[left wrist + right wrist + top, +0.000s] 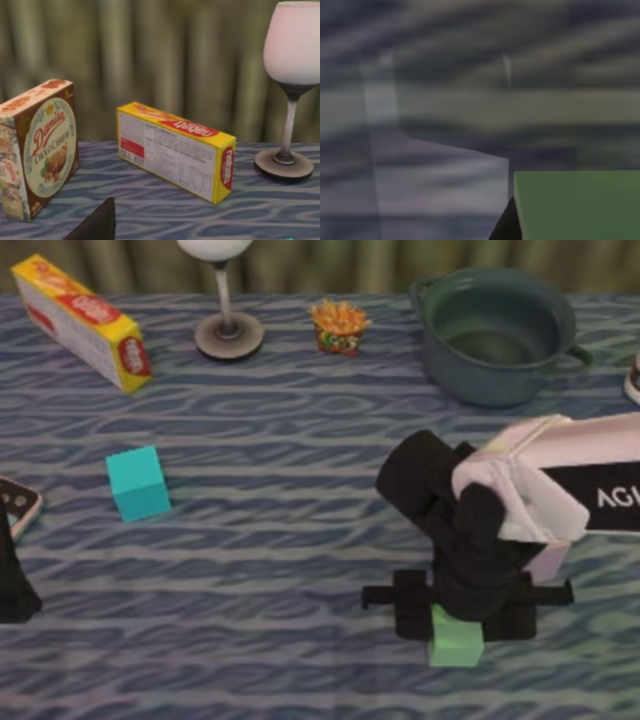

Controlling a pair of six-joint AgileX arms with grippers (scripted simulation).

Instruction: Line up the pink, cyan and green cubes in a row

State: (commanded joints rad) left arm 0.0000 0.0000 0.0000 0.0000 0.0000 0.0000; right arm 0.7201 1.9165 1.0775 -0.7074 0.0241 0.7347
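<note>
My right claw (462, 625) is low over the small matte light green cube (456, 641), which sits on the blue wavy-patterned bench (280, 570) partly under the claw; whether the fingers have closed on it I cannot tell. The mid-sized matte cyan cube (138, 483) lies well apart from the claw, so the row is not yet formed. I see the pink cube only partly, beneath my right arm. The white arm cover reads "AG". My left arm idles at the bench's left edge.

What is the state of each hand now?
Left hand: parked at the table's left edge; cannot be told.
Right hand: down over the green cube; grip cannot be told.
</note>
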